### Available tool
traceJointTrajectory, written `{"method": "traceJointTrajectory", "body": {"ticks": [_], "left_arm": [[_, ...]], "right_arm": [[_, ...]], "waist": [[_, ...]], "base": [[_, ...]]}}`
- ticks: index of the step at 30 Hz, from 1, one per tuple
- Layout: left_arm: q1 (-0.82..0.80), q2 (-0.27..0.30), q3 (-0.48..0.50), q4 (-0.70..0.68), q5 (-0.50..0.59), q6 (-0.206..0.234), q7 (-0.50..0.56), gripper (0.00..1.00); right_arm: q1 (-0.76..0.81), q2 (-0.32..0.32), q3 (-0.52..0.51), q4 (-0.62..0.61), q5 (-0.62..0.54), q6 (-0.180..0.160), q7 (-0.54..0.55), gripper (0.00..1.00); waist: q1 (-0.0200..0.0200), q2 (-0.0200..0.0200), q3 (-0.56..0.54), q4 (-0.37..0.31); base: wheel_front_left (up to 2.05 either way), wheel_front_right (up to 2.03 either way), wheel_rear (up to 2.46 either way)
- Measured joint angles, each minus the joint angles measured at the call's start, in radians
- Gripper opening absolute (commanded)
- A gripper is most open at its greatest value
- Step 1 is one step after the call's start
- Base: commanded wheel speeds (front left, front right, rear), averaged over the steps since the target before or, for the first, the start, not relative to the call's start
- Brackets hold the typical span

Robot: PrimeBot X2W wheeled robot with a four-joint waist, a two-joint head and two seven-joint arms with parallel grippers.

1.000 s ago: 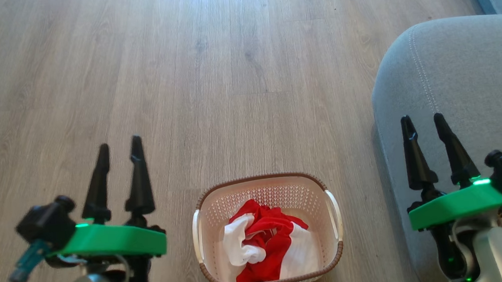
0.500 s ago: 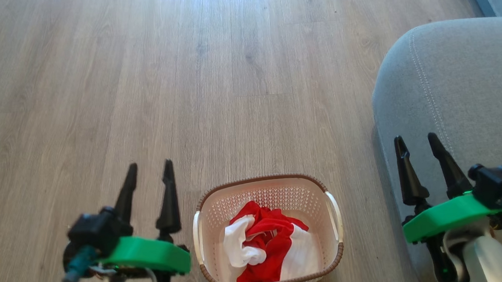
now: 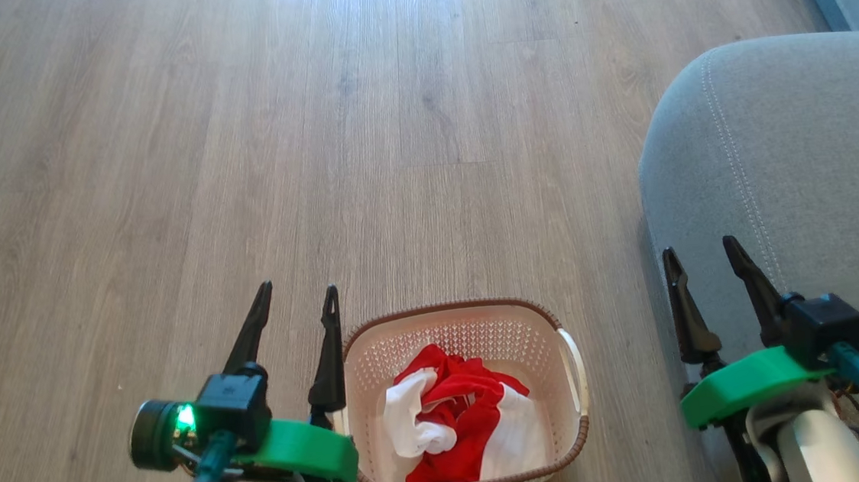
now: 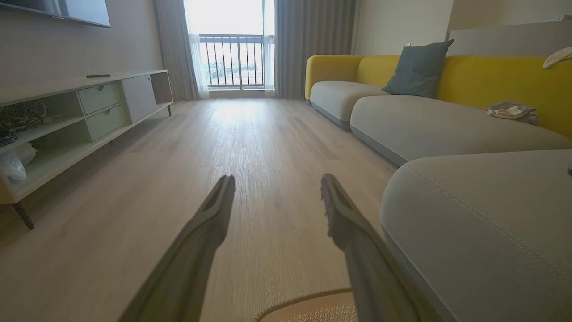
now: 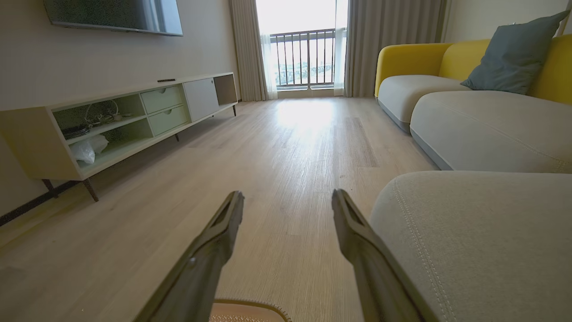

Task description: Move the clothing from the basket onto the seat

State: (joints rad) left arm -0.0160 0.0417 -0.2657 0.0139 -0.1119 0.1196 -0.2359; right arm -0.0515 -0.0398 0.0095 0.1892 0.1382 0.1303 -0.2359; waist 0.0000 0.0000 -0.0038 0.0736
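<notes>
**Red-and-white laundry lies in the basket; both pincers wide and empty**

Crumpled red and white clothing [image 3: 462, 415] lies heaped inside the basket [image 3: 450, 308]. The basket is a small cream plastic tub with perforated walls, a brown woven-look rim and white side handles. It stands on a pale wood-grain plank floor [image 3: 389, 121]. The folds make it hard to say how many garments are in the heap.

To the robot's right, a strip of floor away from the basket, is the seat [image 3: 799, 166]. It shows a rounded corner of grey woven upholstery with a light double stitch line, and the frame cuts off its right side.

The left gripper [image 3: 299, 286] hovers just beside the basket's left rim. Its two long, dark, tapering fingers are spread wide with nothing between them. The right gripper [image 3: 697, 245] hangs over the seat's left edge, also spread wide and empty.

The wrist views take in more of the room:
- a low cabinet [image 4: 89, 103] with drawers
- a yellow-backed sofa [image 4: 491, 76] carrying a blue-grey cushion [image 4: 418, 67] and a small crumpled cloth [image 4: 509, 109]
- a railed window [image 4: 232, 58]
</notes>
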Motion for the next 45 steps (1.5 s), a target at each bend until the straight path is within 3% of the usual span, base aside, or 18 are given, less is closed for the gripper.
{"method": "traceJointTrajectory", "body": {"ticks": [5,29,36,45], "left_arm": [[0.000,0.001,-0.024,0.029,0.054,0.007,-0.013,1.00],[0.000,0.002,-0.033,0.054,0.040,-0.011,-0.014,1.00],[-0.037,0.002,-0.066,0.117,0.044,-0.064,-0.016,1.00],[-0.229,0.002,-0.124,0.236,0.106,-0.122,-0.016,1.00]], "right_arm": [[0.000,0.000,0.006,0.013,-0.053,0.000,-0.013,1.00],[-0.004,0.000,0.006,0.039,-0.052,0.000,-0.016,1.00],[-0.032,0.000,-0.005,0.039,-0.090,0.000,-0.016,1.00],[-0.099,-0.001,-0.047,0.005,-0.131,0.001,-0.016,1.00]], "waist": [[0.0000,0.0000,-0.003,0.002],[0.0000,0.0000,0.026,-0.013],[0.0000,0.0000,0.124,-0.022],[0.0001,0.0000,0.334,-0.038]], "base": [[0.00,0.00,0.00],[0.00,0.00,0.00],[0.00,0.00,0.00],[0.00,0.00,0.00]]}}
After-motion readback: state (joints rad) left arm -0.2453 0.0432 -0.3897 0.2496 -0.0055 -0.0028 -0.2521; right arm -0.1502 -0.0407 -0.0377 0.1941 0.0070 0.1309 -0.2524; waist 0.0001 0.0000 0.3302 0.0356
